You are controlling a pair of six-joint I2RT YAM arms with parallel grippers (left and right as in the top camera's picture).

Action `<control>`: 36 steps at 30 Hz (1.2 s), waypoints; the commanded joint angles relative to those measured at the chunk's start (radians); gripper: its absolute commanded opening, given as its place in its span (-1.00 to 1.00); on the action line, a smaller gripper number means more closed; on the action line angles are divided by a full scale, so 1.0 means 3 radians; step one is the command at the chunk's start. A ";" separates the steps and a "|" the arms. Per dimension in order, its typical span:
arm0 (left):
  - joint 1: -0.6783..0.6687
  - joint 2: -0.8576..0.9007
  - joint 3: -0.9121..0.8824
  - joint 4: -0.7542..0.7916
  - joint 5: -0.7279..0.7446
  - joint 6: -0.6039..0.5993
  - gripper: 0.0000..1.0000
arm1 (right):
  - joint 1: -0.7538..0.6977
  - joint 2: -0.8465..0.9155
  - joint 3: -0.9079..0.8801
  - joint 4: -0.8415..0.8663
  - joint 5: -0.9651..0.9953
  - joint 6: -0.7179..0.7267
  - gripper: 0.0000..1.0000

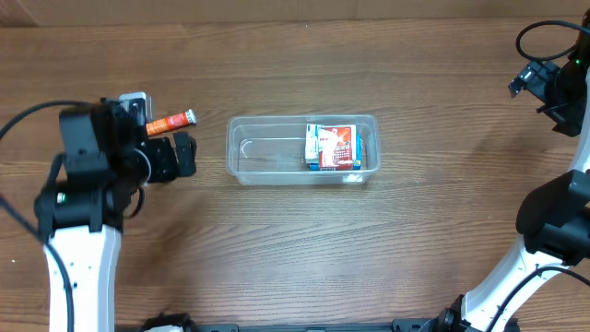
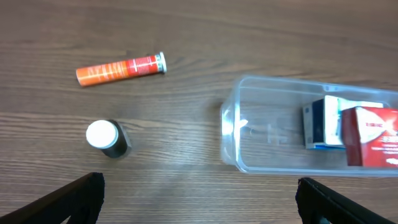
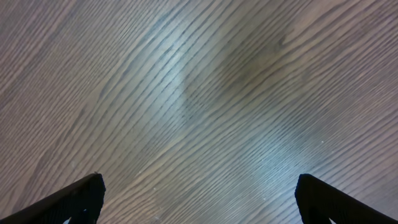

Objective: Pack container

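Overhead view first: the container [image 1: 267, 152] lies near the middle of the table [image 1: 295, 249], its long side running left to right. It is a clear, shallow rectangular bin with rounded corners and a raised rim, and I can read the wood grain through its floor. Its right half holds a red box [image 1: 341, 146] with a blue and white box [image 1: 314, 143] touching it on the left; the left half is bare plastic. My left gripper [image 1: 182, 155] hangs just left of the container, apart from it, and an orange tube [image 1: 171, 122] lies on the wood beside it on the far side. My right gripper [image 1: 533, 83] is off at the far right edge, well apart from everything. From the left wrist, the two dark fingertips [image 2: 81, 199] sit at the bottom corners of the picture, spread wide with nothing between them. Ahead of them I see the orange tube lying on its side, and nearer a small dark bottle [image 2: 107, 137] with a white cap, standing upright and well apart from the tube. The container fills the right of this view, its near short wall catching glare, with both boxes toward its far end. From the right wrist I get only wood grain with a soft glare patch, and the fingers [image 3: 78, 199] at the bottom corners are parted wide, gripping nothing.
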 commanded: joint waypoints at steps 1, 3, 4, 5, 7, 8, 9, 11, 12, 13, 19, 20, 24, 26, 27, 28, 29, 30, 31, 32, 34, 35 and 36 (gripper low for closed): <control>0.0018 0.0366 0.0078 0.0000 -0.0028 0.0178 1.00 | 0.0003 -0.0114 0.0086 0.0011 0.0023 0.0013 1.00; 0.0019 0.0530 0.0080 0.0179 -0.0042 0.0177 1.00 | 0.0003 -0.0114 0.0086 0.0011 0.0023 0.0014 1.00; 0.0023 0.0579 0.0084 0.0243 -0.0042 0.0192 1.00 | 0.0003 -0.0114 0.0086 0.0011 0.0023 0.0014 1.00; 0.0029 0.0623 0.0084 0.0285 -0.0042 0.0198 1.00 | 0.0003 -0.0114 0.0086 0.0011 0.0023 0.0014 1.00; 0.0042 0.0697 0.0084 0.0320 -0.0114 0.0188 1.00 | 0.0003 -0.0114 0.0086 0.0011 0.0024 0.0014 1.00; 0.0046 0.0729 0.0084 0.0317 -0.0277 0.0058 1.00 | 0.0003 -0.0114 0.0086 0.0011 0.0024 0.0013 1.00; 0.0061 0.0749 0.0084 0.0305 -0.0376 -0.0056 1.00 | 0.0003 -0.0114 0.0086 0.0011 0.0024 0.0014 1.00; 0.0134 0.0827 0.0084 0.0214 -0.0805 -0.0554 1.00 | 0.0003 -0.0114 0.0086 0.0011 0.0023 0.0013 1.00; 0.0193 0.0870 0.0083 0.0193 -0.0888 -0.0725 1.00 | 0.0003 -0.0114 0.0086 0.0011 0.0023 0.0013 1.00; 0.0247 0.0914 0.0083 0.0182 -0.0885 -0.0835 1.00 | 0.0003 -0.0114 0.0086 0.0011 0.0024 0.0013 1.00; 0.0340 0.1375 0.0083 0.0184 -0.0880 -0.0977 0.98 | 0.0003 -0.0114 0.0086 0.0011 0.0023 0.0014 1.00; 0.0340 0.1466 0.0083 0.0216 -0.0879 -0.0975 0.94 | 0.0003 -0.0114 0.0086 0.0011 0.0023 0.0014 1.00; 0.0338 0.1760 0.0083 0.0299 -0.0880 -0.0960 0.49 | 0.0003 -0.0114 0.0086 0.0011 0.0023 0.0014 1.00; 0.0338 0.1832 0.0083 0.0327 -0.0881 -0.0963 0.40 | 0.0003 -0.0114 0.0086 0.0011 0.0024 0.0014 1.00; 0.0340 0.1874 0.0083 0.0356 -0.0891 -0.0960 0.29 | 0.0003 -0.0114 0.0086 0.0011 0.0023 0.0013 1.00; 0.0340 0.1891 0.0083 0.0381 -0.0891 -0.0959 0.21 | 0.0003 -0.0114 0.0086 0.0011 0.0024 0.0014 1.00; 0.0340 0.1895 0.0083 0.0407 -0.0891 -0.0963 0.19 | 0.0003 -0.0114 0.0086 0.0011 0.0023 0.0014 1.00; 0.0340 0.1897 0.0083 0.0439 -0.0891 -0.0963 0.15 | 0.0003 -0.0114 0.0086 0.0011 0.0023 0.0014 1.00; 0.0340 0.1897 0.0083 0.0470 -0.0891 -0.0963 0.09 | 0.0003 -0.0114 0.0086 0.0011 0.0024 0.0014 1.00; 0.0340 0.1897 0.0083 0.0506 -0.0891 -0.0963 0.01 | 0.0003 -0.0114 0.0086 0.0011 0.0023 0.0014 1.00; 0.0340 0.1897 0.0083 0.0559 -0.0891 -0.0963 -0.07 | 0.0003 -0.0114 0.0086 0.0011 0.0023 0.0014 1.00; 0.0340 0.1897 0.0083 0.0587 -0.0891 -0.0963 -0.12 | 0.0003 -0.0114 0.0086 0.0011 0.0023 0.0014 1.00; 0.0340 0.1897 0.0083 0.0604 -0.0893 -0.0963 -0.19 | 0.0003 -0.0114 0.0086 0.0011 0.0023 0.0014 1.00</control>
